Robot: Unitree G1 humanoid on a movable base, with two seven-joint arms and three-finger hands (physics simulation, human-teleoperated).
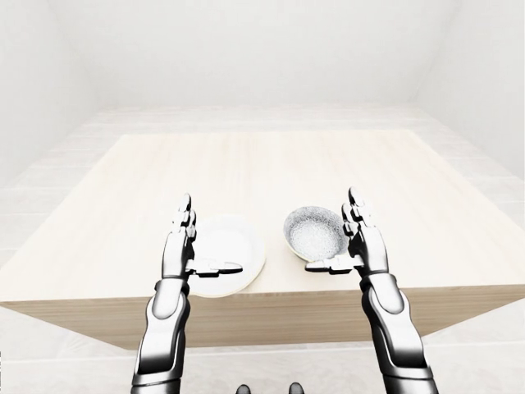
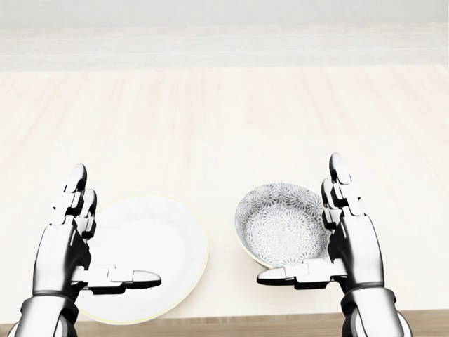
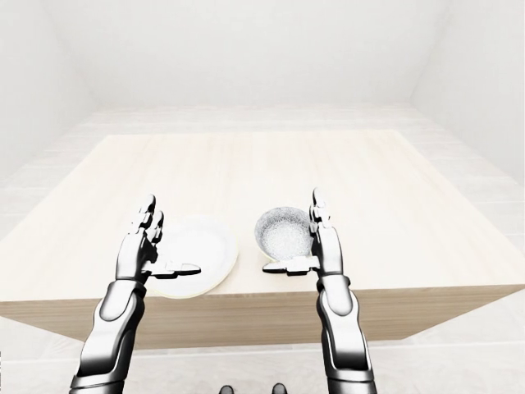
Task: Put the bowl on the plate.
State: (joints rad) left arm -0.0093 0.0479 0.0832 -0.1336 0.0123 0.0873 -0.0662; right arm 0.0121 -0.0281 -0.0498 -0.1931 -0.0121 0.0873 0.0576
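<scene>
A white plate (image 2: 161, 242) lies near the lower edge of the wooden table (image 2: 224, 119), left of centre in the head view. To its right sits a grey patterned bowl (image 2: 280, 221), apart from the plate. My left hand (image 2: 98, 239) hovers over the plate's left side, fingers straight up and thumb pointing right, open and empty. My right hand (image 2: 319, 225) stands at the bowl's right rim, open, with its thumb stretched under the bowl's near edge. Neither hand closes on anything.
The light wooden table (image 1: 271, 164) stretches far toward the top of the view, bare apart from plate and bowl. Its near edge (image 1: 262, 308) runs just below both hands. Pale floor and white walls surround it.
</scene>
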